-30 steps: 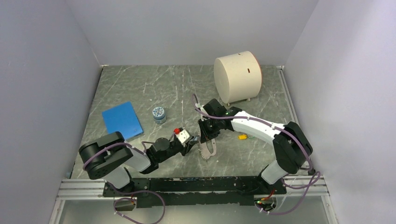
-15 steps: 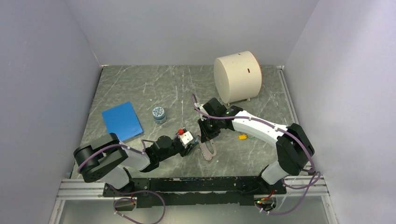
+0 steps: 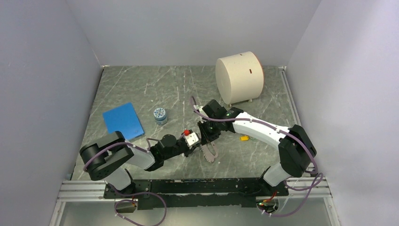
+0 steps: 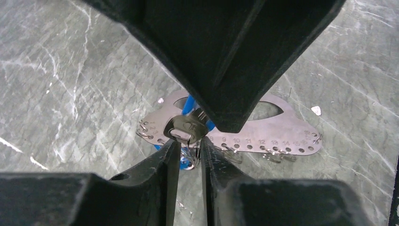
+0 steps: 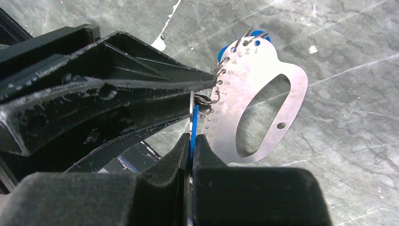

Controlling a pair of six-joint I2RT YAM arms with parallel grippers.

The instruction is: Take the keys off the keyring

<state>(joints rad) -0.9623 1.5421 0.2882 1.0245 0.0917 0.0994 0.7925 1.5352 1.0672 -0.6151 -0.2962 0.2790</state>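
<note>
Blue key is pinched edge-on in the shut right pincer. A wire ring of the steel keyring is between the closing jaws of the left pincer, probably so both can be drawn apart. Yellow key lies loose on the surface. The jar's contents cannot be seen.

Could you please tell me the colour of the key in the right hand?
The key is blue; right wrist view.

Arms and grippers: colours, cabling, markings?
Left arm and right arm: white shells, black joints, looping purple cables. Left gripper and right gripper: matte black wedge fingers, scuffed. White block with red dot by the left gripper.
</note>
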